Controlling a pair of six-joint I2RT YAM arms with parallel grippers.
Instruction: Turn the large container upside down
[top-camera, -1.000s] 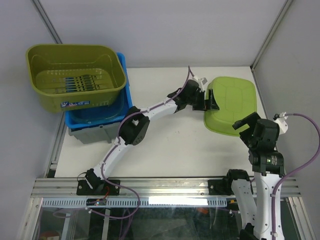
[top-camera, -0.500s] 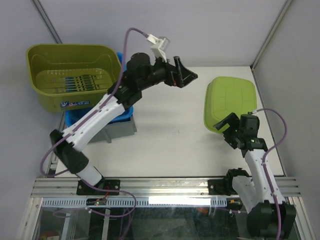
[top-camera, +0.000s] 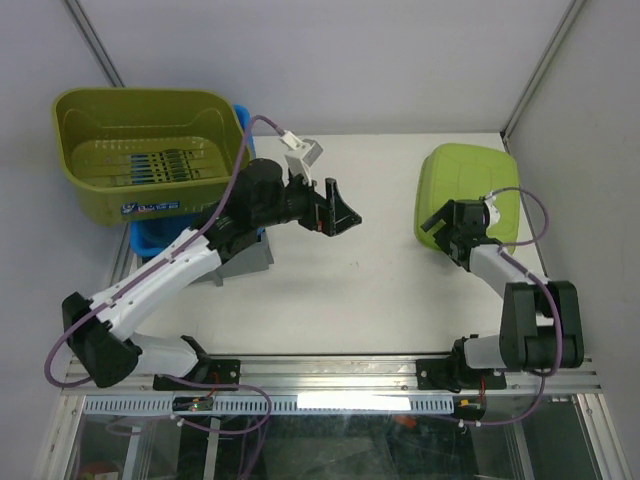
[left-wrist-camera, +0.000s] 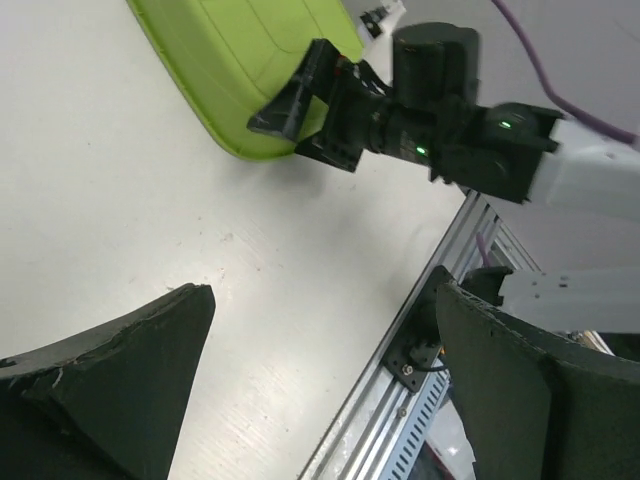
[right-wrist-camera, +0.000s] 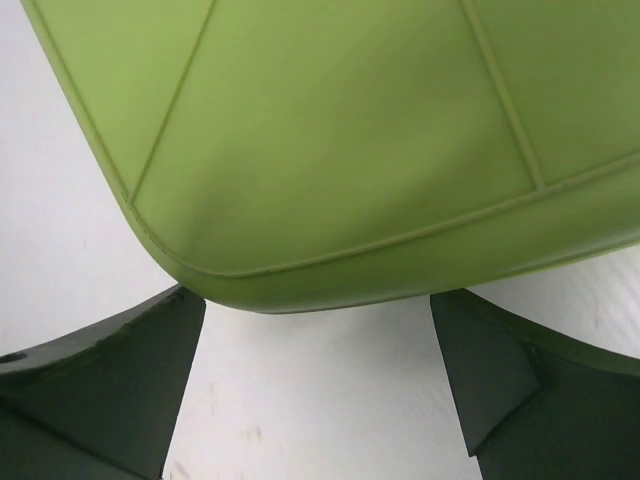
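Note:
The large lime-green container (top-camera: 470, 185) lies bottom up on the white table at the right. It also shows in the left wrist view (left-wrist-camera: 240, 70) and in the right wrist view (right-wrist-camera: 350, 130). My left gripper (top-camera: 343, 216) is open and empty over the middle of the table, well left of the container; its jaws stand wide apart (left-wrist-camera: 320, 300). My right gripper (top-camera: 443, 232) is open at the container's near left corner. Its fingers sit either side of the rounded edge (right-wrist-camera: 315, 300) and hold nothing. It also shows in the left wrist view (left-wrist-camera: 300, 100).
An olive slotted basket (top-camera: 150, 150) sits at the back left on a blue bin (top-camera: 190, 235), which rests on a grey box (top-camera: 205, 268). An aluminium rail (top-camera: 330, 375) runs along the near edge. Walls close in on the left and right.
My left arm has swung back left to the table's middle. My right gripper has moved forward to the container's near left corner. The container now lies flat.

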